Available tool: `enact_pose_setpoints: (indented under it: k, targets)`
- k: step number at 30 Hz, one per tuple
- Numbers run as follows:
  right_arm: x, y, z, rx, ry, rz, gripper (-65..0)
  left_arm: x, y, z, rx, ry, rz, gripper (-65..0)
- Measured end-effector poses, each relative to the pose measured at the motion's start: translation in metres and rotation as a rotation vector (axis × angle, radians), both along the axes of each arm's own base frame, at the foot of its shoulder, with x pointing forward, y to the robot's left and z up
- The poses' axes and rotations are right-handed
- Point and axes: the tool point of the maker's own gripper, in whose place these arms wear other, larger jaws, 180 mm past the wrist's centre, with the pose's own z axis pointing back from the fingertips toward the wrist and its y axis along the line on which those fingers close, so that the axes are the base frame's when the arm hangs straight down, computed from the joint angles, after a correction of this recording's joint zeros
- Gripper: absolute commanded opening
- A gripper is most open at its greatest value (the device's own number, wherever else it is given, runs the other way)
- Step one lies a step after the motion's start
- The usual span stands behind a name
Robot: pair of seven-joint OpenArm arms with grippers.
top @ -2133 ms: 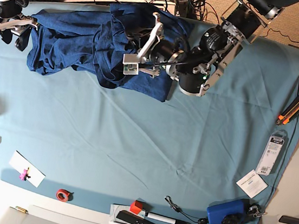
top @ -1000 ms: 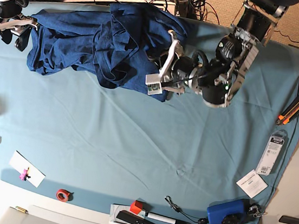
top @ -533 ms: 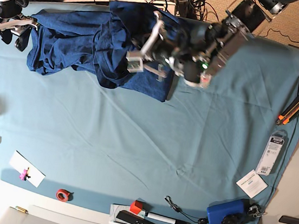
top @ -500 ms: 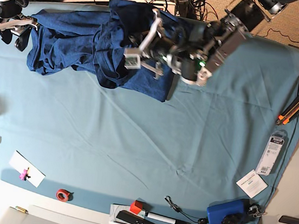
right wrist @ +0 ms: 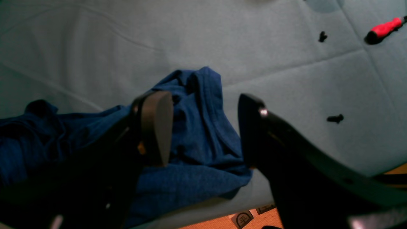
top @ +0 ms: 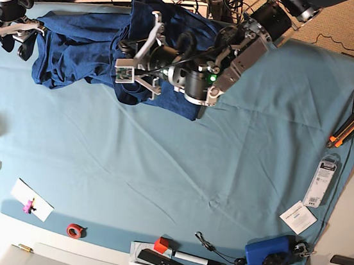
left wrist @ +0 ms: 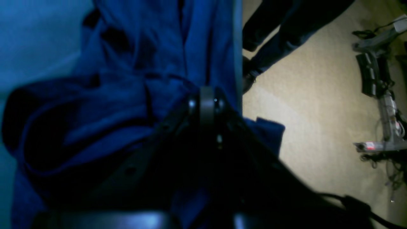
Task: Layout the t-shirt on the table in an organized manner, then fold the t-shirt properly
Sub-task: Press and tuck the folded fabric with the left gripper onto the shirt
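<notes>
The t-shirt (top: 90, 54) lies bunched up along the far edge of the table (top: 179, 165), from about 10 o'clock to 12 o'clock in the base view. It is not spread flat; it has many folds and lumps.

The left gripper (top: 125, 68) reaches in from 1 o'clock and sits over the middle of the t-shirt. In the left wrist view the left gripper (left wrist: 206, 105) has its jaws pressed tight together. Blue cloth (left wrist: 127, 105) lies all around its tip, but I cannot tell if any cloth is pinched between the jaws.

The right gripper (right wrist: 205, 127) is at the 9 o'clock end of the shirt, and in the base view it is plainly visible at the table's edge. Its jaws stand wide apart. A folded end of the t-shirt (right wrist: 197, 149) lies between and under them, but the jaws do not squeeze it.

Near that end, two small black bits (right wrist: 335, 118) lie on the teal cover. A red-handled tool (right wrist: 383, 29) is at 2 o'clock in the right wrist view.
</notes>
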Motion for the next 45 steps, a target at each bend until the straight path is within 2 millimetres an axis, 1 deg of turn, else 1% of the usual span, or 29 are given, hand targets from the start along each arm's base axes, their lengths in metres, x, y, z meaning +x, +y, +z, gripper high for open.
enact_pose_setpoints:
  k: [6,9,11,13,14,16,19,21,22,25,28,30,33,36,39,42,45]
  targets:
    - [0.000,0.000,0.000,0.000,-0.001,0.000,-32.6,0.009,0.003,0.002,0.015,-0.035,0.009,-65.0]
    - [0.000,0.000,0.000,0.000,0.000,0.000,-32.6,0.020,0.012,0.024,-0.034,-0.030,0.028,-65.0]
    - [0.000,0.000,0.000,0.000,0.000,0.000,-32.6,0.034,0.023,0.029,-0.018,-0.040,0.056,-65.0]
    - [0.000,0.000,0.000,0.000,0.000,0.000,-32.6,0.047,0.037,0.023,0.026,-0.038,0.102,-65.0]
    - [0.000,0.000,0.000,0.000,0.000,0.000,-32.6,0.049,0.043,0.019,0.043,-0.032,0.117,-65.0]
    - [0.000,0.000,0.000,0.000,-0.001,0.000,-32.6,0.048,0.052,0.011,0.055,-0.017,0.130,-65.0]
    - [0.000,0.000,0.000,0.000,0.000,0.000,-32.6,0.047,0.071,-0.009,0.104,-0.005,0.157,-65.0]
    - [0.000,0.000,0.000,0.000,-0.001,0.000,-32.6,0.044,0.076,-0.019,0.095,0.017,0.181,-65.0]
    - [0.000,0.000,0.000,0.000,-0.002,0.000,-32.6,0.042,0.075,-0.020,0.079,0.026,0.190,-65.0]
    - [0.001,0.002,0.002,0.007,-0.013,0.006,-32.6,0.039,0.068,-0.014,0.015,0.039,0.200,-65.0]
    - [0.003,0.003,0.003,0.015,-0.024,0.013,-32.6,0.039,0.061,-0.012,0.017,0.013,0.191,-65.0]
    - [0.003,0.003,0.003,0.015,-0.023,0.012,-32.6,0.040,0.058,-0.017,0.046,-0.029,0.185,-65.0]
    - [0.003,0.003,0.003,0.015,-0.024,0.013,-32.6,0.036,0.044,-0.014,0.029,-0.049,0.182,-65.0]
    - [0.003,0.003,0.003,0.015,-0.023,0.012,-32.6,0.026,0.036,-0.017,0.043,-0.075,0.141,-65.0]
    - [0.003,0.003,0.003,0.015,-0.023,0.012,-32.6,0.025,0.028,-0.018,0.042,-0.100,0.162,-65.0]
    - [0.003,0.003,0.003,0.015,-0.023,0.012,-32.6,0.030,0.022,-0.016,0.033,-0.145,0.186,-65.0]
    - [0.003,0.003,0.003,0.015,-0.023,0.012,-32.6,0.042,0.020,-0.012,0.037,-0.200,0.220,-65.0]
